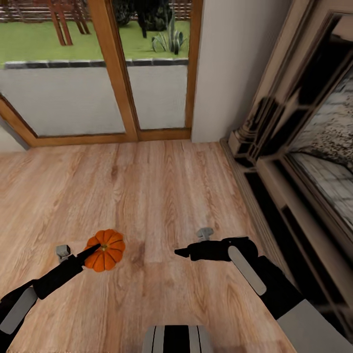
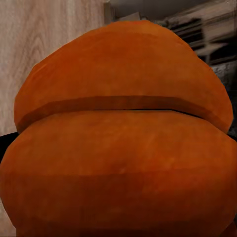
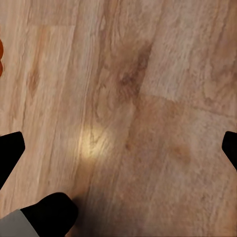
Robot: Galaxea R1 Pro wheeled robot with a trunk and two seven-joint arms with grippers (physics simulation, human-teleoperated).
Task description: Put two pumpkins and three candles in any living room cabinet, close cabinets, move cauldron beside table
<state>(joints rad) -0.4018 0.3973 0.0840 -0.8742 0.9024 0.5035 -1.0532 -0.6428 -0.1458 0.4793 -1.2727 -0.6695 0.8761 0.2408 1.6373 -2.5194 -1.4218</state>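
Setting: a living room corner with a light wood plank floor (image 1: 162,196), a timber-framed glass door (image 1: 117,73) giving onto a lawn, and a white wall (image 1: 230,63) beside it.
Fireplace: an ornate grey surround (image 1: 294,162) runs along the right side of the head view, with brick showing inside its opening.
Pumpkin: a small orange pumpkin (image 1: 104,250) sits at the tip of the left arm, low on the left of the head view, above the plank floor; from the left wrist camera its ribbed orange skin (image 2: 123,148) takes up nearly the whole frame, very close to the lens.
Left gripper: the left gripper (image 1: 93,251) reaches to the pumpkin with a dark finger laid across its top; the fingers appear clamped on the pumpkin, though the far side of the hold is hidden.
Right gripper: the right gripper (image 1: 182,253) hangs over bare floor, well apart from the pumpkin and pointing toward it; in the right wrist view its two black fingertips (image 3: 10,153) stand wide apart at opposite edges of the frame, nothing between them (image 3: 118,153).
Robot body: the top of the trunk (image 1: 176,338) shows at the bottom centre of the head view.
Orange sliver: an edge of the pumpkin (image 3: 1,57) shows at the border of the right wrist view.
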